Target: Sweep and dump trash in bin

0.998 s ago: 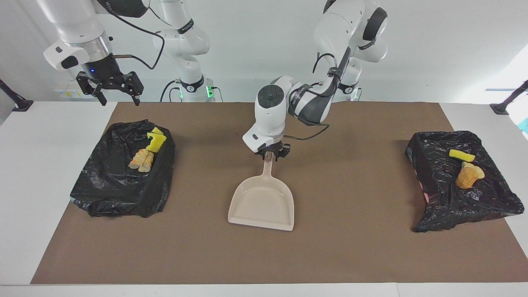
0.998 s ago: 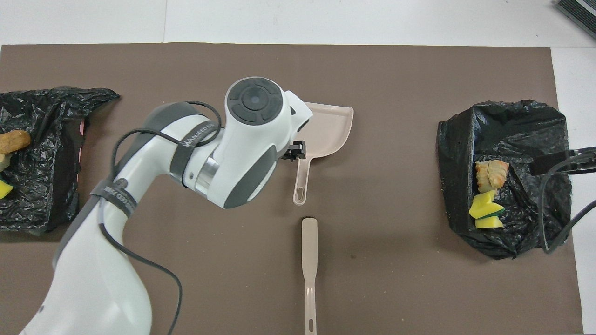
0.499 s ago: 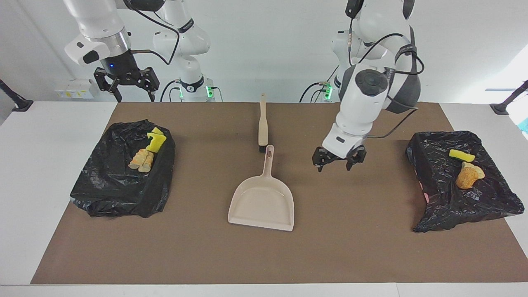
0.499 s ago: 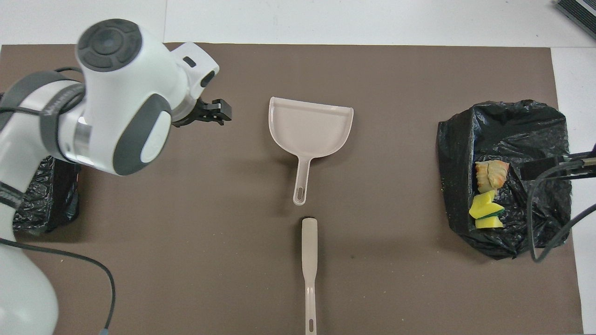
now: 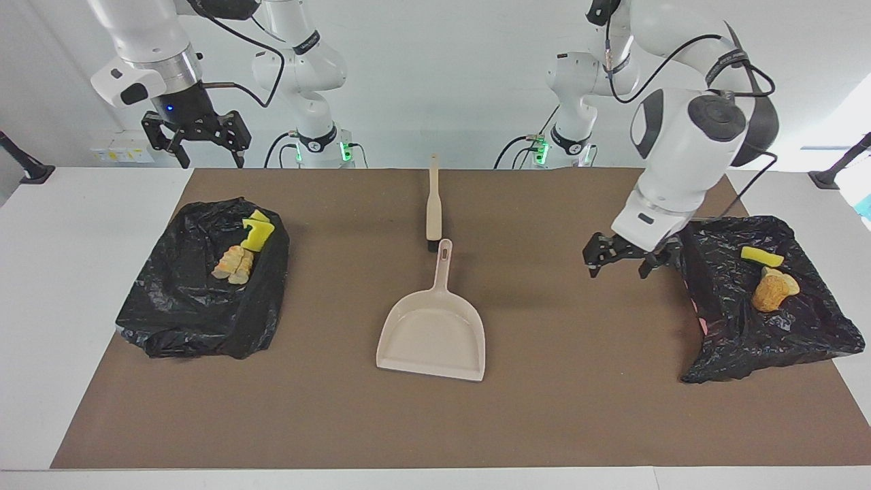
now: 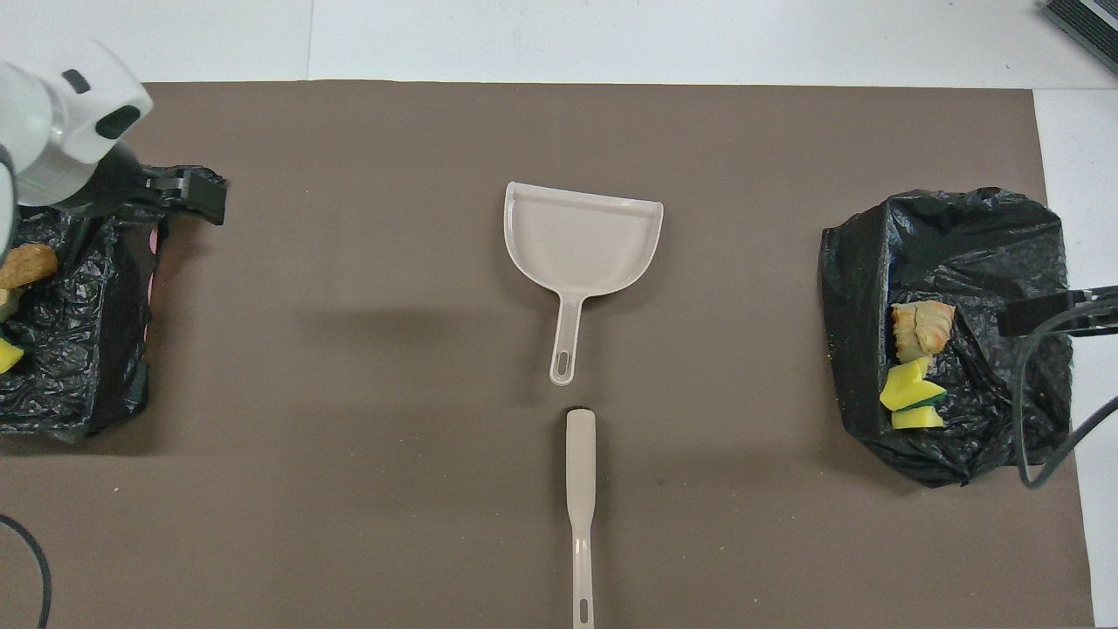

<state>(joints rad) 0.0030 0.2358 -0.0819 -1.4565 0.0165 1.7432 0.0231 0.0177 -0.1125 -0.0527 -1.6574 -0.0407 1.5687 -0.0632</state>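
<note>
My left pincer [image 5: 620,261] hangs open and empty beside the black bag [image 5: 810,327]; drifting lower, it could snag the plastic (spilling the bread lump [image 5: 769,294]). My right pincer [image 5: 199,143] waits open.

White arms [image 5: 670,146], black cables

Yellow sponge chunks [image 5: 256,231] and tan bread lumps [image 5: 233,265] lie on one black bag [image 5: 197,306]; another sponge [image 5: 761,256] and lump [image 5: 771,291] lie on the other bag [image 5: 762,333].
</note>
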